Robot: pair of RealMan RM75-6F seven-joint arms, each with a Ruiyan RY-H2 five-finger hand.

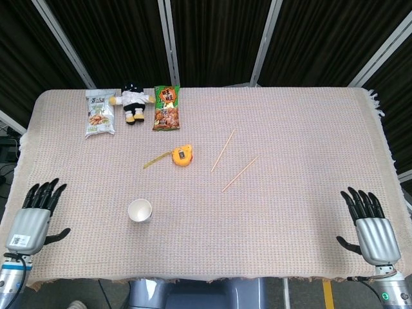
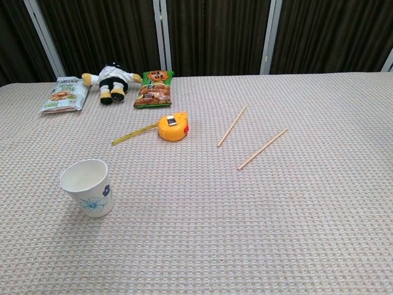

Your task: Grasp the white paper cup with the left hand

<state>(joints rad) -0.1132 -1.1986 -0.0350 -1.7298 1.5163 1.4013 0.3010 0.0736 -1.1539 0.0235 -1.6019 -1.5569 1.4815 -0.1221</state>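
Note:
The white paper cup (image 1: pixel 140 210) stands upright on the woven cloth near the front left; in the chest view the cup (image 2: pixel 88 188) shows a blue flower print. My left hand (image 1: pixel 32 219) hovers over the table's front left corner, well to the left of the cup, fingers spread and empty. My right hand (image 1: pixel 371 228) hovers at the front right corner, fingers apart, holding nothing. Neither hand shows in the chest view.
An orange tape measure (image 1: pixel 182 156) with its tape pulled out lies behind the cup. Two wooden sticks (image 1: pixel 239 174) lie mid-table. A snack bag (image 1: pixel 100 114), a plush toy (image 1: pixel 133 101) and a green snack bag (image 1: pixel 167 107) line the far left edge.

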